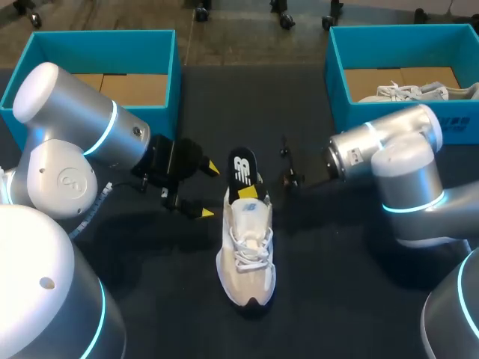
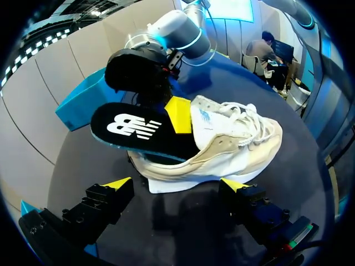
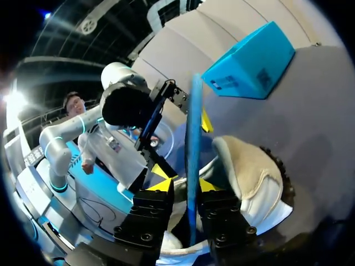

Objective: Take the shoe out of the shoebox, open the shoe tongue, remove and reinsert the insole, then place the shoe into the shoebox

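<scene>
A white and beige shoe lies on the dark table, toe toward me. A black insole with a white logo sticks up out of its heel opening. My right gripper comes in from the right at the heel. In the right wrist view the insole stands edge-on between its fingers, with a small gap on one side, beside the shoe. My left gripper hangs wide open just left of the heel. In the left wrist view the left gripper faces the shoe's side and the insole, touching neither.
A teal shoebox stands at the back left. A second teal shoebox at the back right holds another pale shoe. Dark table surface lies in front of the shoe's toe.
</scene>
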Controlling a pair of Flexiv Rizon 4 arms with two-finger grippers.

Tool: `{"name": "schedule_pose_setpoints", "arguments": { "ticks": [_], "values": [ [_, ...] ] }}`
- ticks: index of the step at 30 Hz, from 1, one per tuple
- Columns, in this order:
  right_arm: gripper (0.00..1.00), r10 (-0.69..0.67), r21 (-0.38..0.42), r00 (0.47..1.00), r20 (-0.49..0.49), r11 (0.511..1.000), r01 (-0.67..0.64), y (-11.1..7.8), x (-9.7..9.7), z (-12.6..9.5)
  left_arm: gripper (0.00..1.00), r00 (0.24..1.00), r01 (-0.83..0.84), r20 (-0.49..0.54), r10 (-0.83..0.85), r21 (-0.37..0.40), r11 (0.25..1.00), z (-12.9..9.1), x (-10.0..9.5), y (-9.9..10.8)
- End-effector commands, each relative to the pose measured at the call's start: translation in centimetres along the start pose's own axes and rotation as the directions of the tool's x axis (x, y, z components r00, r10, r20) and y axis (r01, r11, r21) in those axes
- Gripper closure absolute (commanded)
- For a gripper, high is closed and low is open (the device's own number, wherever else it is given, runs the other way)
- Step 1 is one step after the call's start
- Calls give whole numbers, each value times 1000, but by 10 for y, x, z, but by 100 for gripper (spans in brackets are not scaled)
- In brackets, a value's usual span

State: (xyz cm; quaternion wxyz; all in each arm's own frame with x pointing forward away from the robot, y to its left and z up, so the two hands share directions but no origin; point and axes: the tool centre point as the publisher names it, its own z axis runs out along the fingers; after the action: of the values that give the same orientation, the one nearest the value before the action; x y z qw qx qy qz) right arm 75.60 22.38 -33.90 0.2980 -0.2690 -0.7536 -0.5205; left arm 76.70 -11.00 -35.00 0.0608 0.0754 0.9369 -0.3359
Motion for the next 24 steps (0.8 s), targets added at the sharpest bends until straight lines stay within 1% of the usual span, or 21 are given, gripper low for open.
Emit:
{"name": "schedule_pose_setpoints", "arguments": {
  "ticks": [1, 5, 7, 9, 10, 12, 21, 24],
  "values": [
    [73, -8, 9, 1000, 5, 1000, 8, 8, -1, -5, 0, 1000, -1, 2, 1, -1, 1000, 0, 1, 0],
    [74, -20, 12, 1000, 4, 1000, 20, 13, -6, -5, 0, 1000, -1, 2, 1, -1, 1000, 0, 1, 0],
    [76, -17, 18, 1000, 1, 1000, 17, 13, -8, -6, 0, 1000, -1, 2, 1, -1, 1000, 0, 1, 0],
    [83, -8, 23, 1000, -4, 1000, 8, 12, -9, -5, 0, 1000, -1, 2, 1, -1, 1000, 0, 1, 0],
    [89, 2, 26, 1000, -5, 1000, -2, 9, -9, -5, 0, 1000, -1, 2, 1, -1, 1000, 0, 1, 0],
    [99, 15, 28, 1000, -7, 1000, -15, 5, -9, -5, 0, 1000, -1, 2, 1, -1, 1000, 0, 1, 0],
    [100, 73, 11, 997, -9, 997, -73, -20, 1, 3, 0, 1000, -1, 2, 1, -1, 1000, 0, 1, 0],
    [100, 90, 8, 996, -7, 996, -90, -25, 4, 6, 0, 1000, -1, 2, 1, -1, 1000, 0, 1, 0]
  ]
}}
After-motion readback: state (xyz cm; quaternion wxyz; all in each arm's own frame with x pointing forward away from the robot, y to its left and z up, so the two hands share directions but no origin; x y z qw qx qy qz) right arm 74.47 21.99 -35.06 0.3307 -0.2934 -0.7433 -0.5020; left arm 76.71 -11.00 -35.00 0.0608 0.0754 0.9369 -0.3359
